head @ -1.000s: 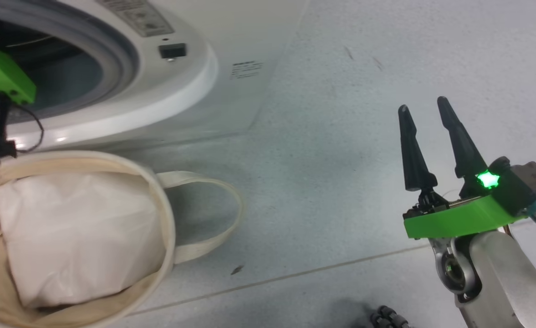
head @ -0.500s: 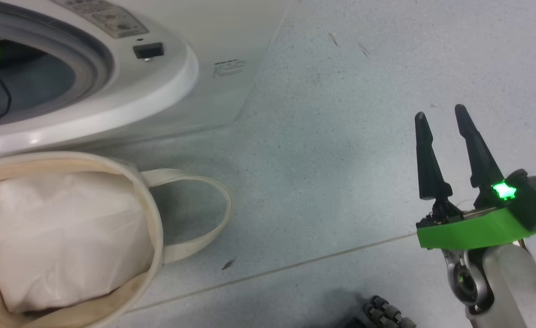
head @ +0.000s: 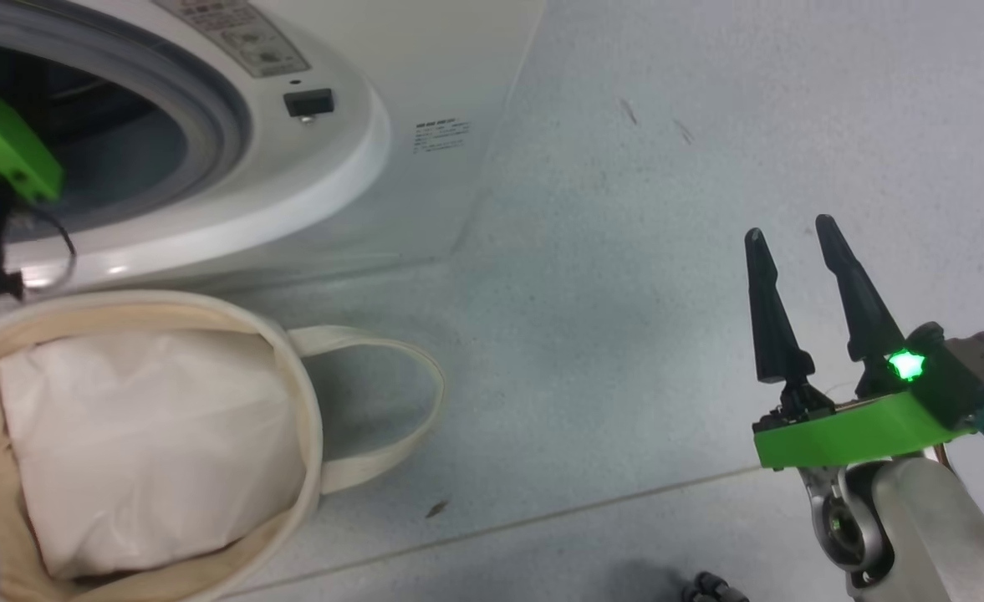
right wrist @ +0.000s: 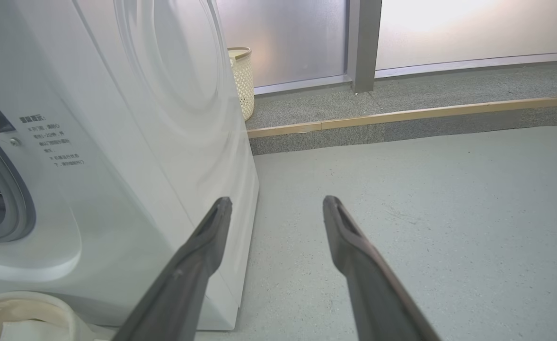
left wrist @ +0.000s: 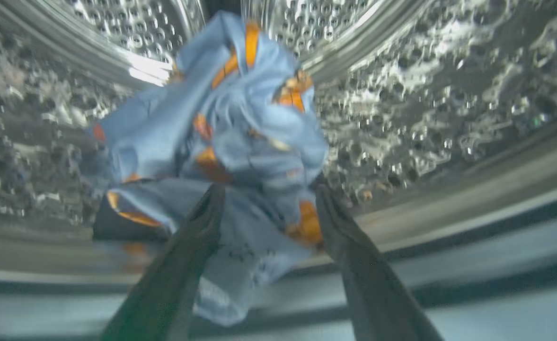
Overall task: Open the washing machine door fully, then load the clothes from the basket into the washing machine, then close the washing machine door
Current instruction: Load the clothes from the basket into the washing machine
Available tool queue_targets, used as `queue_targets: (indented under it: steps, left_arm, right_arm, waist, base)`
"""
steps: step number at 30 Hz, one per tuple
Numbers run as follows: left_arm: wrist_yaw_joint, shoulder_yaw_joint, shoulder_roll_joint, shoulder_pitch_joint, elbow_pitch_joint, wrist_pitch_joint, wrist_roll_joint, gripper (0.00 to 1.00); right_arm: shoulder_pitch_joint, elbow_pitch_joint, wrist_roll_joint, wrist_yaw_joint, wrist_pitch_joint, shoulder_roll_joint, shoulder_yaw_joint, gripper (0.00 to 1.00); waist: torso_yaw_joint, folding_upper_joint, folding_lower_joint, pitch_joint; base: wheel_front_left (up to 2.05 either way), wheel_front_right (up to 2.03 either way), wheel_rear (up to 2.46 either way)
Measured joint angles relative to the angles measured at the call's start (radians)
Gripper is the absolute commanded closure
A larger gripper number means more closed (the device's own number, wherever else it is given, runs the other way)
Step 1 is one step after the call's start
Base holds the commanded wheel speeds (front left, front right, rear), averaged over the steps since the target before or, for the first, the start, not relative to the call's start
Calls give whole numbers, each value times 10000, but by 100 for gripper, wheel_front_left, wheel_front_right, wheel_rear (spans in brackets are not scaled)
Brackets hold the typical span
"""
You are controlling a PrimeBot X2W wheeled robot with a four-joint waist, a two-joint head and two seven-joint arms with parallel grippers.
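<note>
Washing machine drum (left wrist: 401, 94), clothes (left wrist: 240, 142) beyond parted left fingers (left wrist: 183, 265)

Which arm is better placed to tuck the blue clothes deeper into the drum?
Left, probably. The left gripper is inside the drum of the washing machine, open, fingers either side of the clothes. The right gripper hovers open over the floor, beside the machine.

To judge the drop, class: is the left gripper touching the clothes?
Cannot tell. In the left wrist view the left gripper stands open, with the blurred clothes overlapping both fingertips; no plain gap or contact shows.
</note>
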Motion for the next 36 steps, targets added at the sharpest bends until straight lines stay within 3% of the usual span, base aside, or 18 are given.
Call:
queue_targets:
  steps: [12,22,31,36]
  left_arm:
    - [15,15,-257,1435,8,-54,-339,0]
    - [0,0,-667,2500,-234,-918,-291,0]
    - [10,1718,-648,4504,-3296,-930,708,0]
    - [8,2353,-819,5921,-4084,-928,1411,0]
  right_arm:
    - [-122,644,487,0,0,-25,351,0]
    - [-230,1160,713,0,0,-44,723,0]
    - [-209,1499,1078,0,0,-199,1016,0]
    - [-196,1624,1181,0,0,-255,1210,0]
  waist:
    - [255,0,-1,-1160]
    - [654,0,-1,-2047]
    - [1224,1,-2,-2924]
    - [1532,1,-1,-3358]
  base:
    - [0,0,0]
    - [0,0,0]
    - [0,0,0]
    - [0,0,0]
